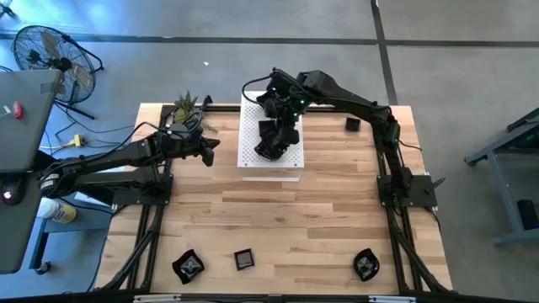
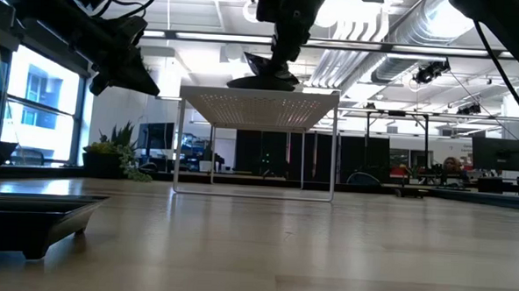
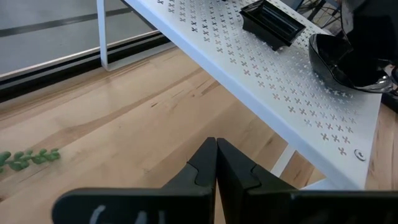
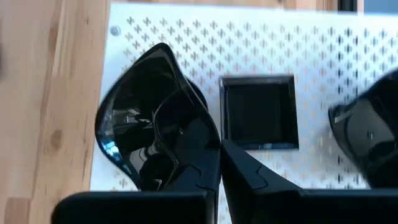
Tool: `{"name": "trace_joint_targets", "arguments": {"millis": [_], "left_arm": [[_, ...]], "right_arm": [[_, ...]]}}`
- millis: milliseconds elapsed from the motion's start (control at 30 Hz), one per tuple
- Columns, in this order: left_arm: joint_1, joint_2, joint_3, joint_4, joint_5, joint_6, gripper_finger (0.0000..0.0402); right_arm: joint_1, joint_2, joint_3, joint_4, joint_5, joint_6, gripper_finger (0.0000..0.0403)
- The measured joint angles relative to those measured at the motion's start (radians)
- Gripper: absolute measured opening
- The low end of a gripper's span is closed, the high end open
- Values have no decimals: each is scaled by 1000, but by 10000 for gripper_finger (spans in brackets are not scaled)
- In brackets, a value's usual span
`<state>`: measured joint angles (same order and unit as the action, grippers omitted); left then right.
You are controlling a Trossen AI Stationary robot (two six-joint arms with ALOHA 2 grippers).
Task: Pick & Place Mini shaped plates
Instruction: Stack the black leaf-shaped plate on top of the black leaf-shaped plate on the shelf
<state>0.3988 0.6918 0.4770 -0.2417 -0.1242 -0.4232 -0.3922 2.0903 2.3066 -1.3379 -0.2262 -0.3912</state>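
Note:
My right gripper (image 4: 219, 163) is over the white perforated board (image 1: 286, 164) at the far middle of the table. It is shut on a glossy black wavy-edged mini plate (image 4: 146, 118). A square black plate (image 4: 258, 112) and a rounded one (image 4: 370, 140) lie flat on the board beside it. More mini plates lie on the wood: two at the near left (image 1: 188, 266) (image 1: 244, 258), one at the near right (image 1: 365, 264), one at the far right (image 1: 353, 124). My left gripper (image 3: 216, 165) waits shut above the wood, left of the board. My right gripper pinches the wavy plate's rim (image 4: 202, 140) between its two fingers, slanting steeply down from above. In the low view the plate (image 2: 261, 79) sits roughly level just over the board's top (image 2: 260, 100). Whether its underside rests on the board, I cannot tell.
The board stands raised on thin legs (image 2: 179, 146). A small green plant (image 1: 187, 108) stands at the far left corner. A dark square dish (image 2: 28, 216) sits close to the low camera. Bare wood lies between the board and the near edge.

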Motion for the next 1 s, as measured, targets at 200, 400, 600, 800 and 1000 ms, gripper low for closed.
{"name": "trace_joint_targets", "arguments": {"millis": [200, 400, 600, 800, 1000], "left_arm": [[0, 0, 0, 0, 0, 0, 0], [0, 0, 0, 0, 0, -2, 0], [0, 0, 0, 0, 2, -10, 0], [0, 0, 0, 0, 2, -10, 0], [0, 0, 0, 1, 2, -23, 0]], "right_arm": [[8, 0, 0, 31, 10, -36, 7], [6, 0, 0, 35, 12, -55, 7], [-1, 0, 0, 45, 0, -55, 7], [0, 12, 0, 48, -16, -87, 7], [1, 25, -1, 37, -28, -106, 7]]}}
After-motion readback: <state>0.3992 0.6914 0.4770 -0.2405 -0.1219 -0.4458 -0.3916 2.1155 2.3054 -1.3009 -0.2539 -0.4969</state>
